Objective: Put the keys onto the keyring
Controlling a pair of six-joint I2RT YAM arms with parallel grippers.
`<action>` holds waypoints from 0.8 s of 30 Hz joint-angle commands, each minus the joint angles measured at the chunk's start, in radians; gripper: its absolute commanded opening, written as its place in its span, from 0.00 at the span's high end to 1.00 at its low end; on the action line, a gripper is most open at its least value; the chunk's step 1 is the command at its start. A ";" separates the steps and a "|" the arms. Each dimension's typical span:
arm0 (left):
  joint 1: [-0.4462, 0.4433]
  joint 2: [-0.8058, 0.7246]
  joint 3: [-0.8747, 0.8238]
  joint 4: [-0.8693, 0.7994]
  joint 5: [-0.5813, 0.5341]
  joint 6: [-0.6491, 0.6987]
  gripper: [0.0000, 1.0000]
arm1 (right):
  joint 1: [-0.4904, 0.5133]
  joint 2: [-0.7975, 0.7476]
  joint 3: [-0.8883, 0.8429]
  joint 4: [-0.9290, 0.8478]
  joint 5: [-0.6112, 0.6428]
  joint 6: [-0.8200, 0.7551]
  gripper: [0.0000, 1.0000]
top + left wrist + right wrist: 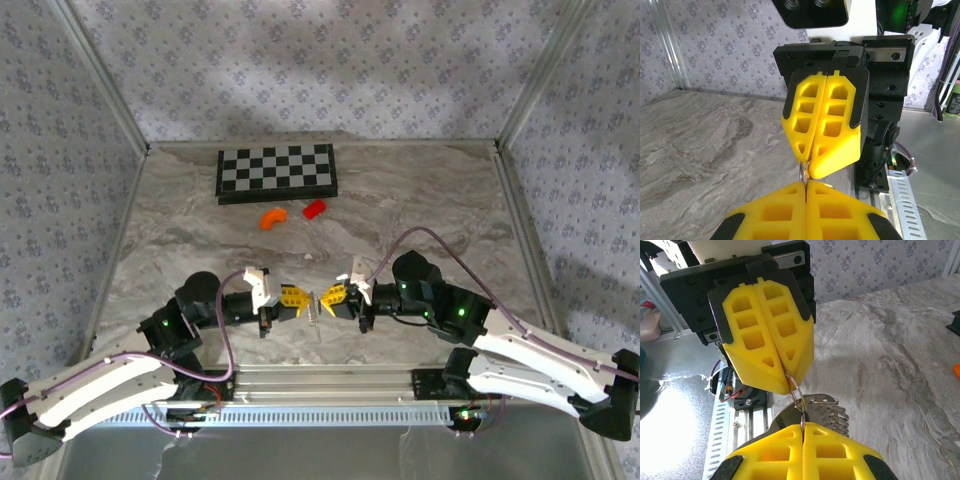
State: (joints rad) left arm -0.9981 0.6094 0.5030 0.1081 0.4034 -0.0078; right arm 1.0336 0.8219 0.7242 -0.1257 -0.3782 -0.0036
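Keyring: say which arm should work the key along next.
Probably right. The key hangs beside the right gripper, shut on the keyring; the left gripper, also shut on it, holds the other end.

Shiny metal keyring (795, 389), matt marbled table (900, 365)

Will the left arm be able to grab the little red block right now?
Probably not yet. The left pincer is shut on the keyring, which the right pincer pinches too. The red block lies far off by the checkerboard, though nothing stands in the way.
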 commanded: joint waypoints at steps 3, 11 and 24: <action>-0.013 -0.005 0.019 0.010 -0.004 0.028 1.00 | -0.004 -0.002 0.020 0.006 -0.013 0.003 1.00; -0.012 0.011 0.035 -0.002 -0.038 0.037 1.00 | -0.009 -0.038 0.053 -0.114 0.032 -0.046 1.00; -0.013 0.031 0.074 -0.053 -0.063 0.049 1.00 | -0.013 -0.005 0.148 -0.235 0.113 -0.065 1.00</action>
State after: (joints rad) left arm -1.0042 0.6590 0.5304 0.0544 0.3500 0.0185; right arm 1.0206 0.8112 0.8318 -0.3256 -0.2981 -0.0662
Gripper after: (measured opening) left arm 0.052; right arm 0.062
